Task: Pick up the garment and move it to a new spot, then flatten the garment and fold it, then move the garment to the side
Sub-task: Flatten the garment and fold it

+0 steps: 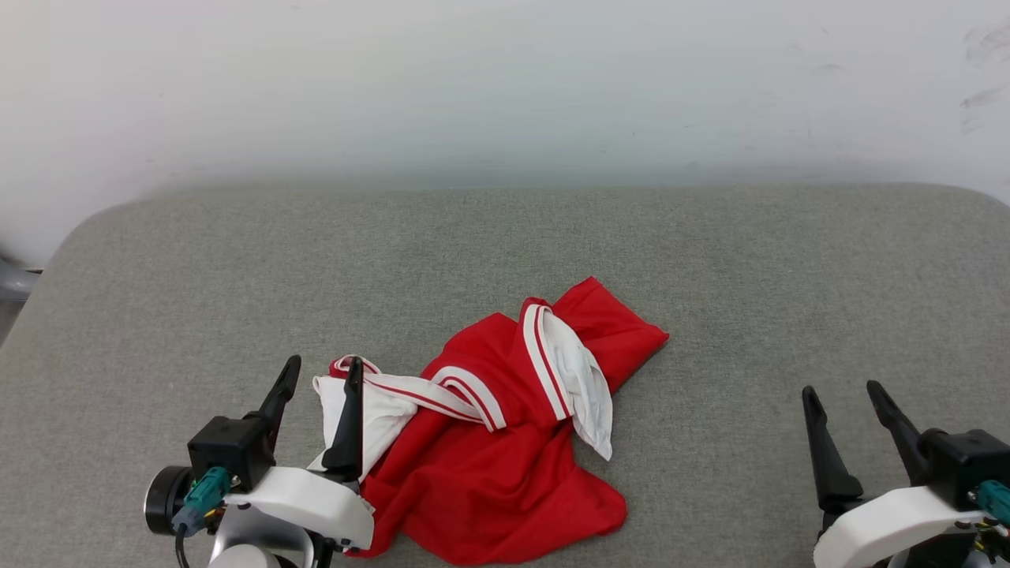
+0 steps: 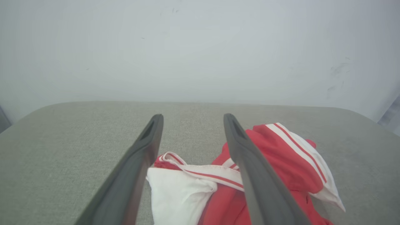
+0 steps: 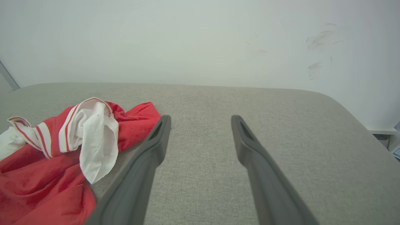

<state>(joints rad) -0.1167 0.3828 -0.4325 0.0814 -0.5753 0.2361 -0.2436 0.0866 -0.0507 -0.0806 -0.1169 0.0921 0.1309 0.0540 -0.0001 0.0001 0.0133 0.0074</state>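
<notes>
The garment [image 1: 489, 450] is a bright red jersey with white inside and striped trim, lying crumpled on the grey padded table [image 1: 505, 260] near the front middle. My left gripper [image 1: 323, 369] hovers open at the garment's left edge, its right finger over the white fold. In the left wrist view the garment [image 2: 272, 162] lies between and right of the spread fingers [image 2: 140, 162]. My right gripper [image 1: 843, 390] stands open at the lower right, well apart from the cloth. In the right wrist view the garment [image 3: 47, 156] sits to the left of the right gripper [image 3: 200, 120].
A pale wall [image 1: 505, 87] rises behind the table's far edge. The table's rounded corners show at far left [image 1: 87, 229] and far right. A dark object [image 1: 16, 276] peeks past the left edge.
</notes>
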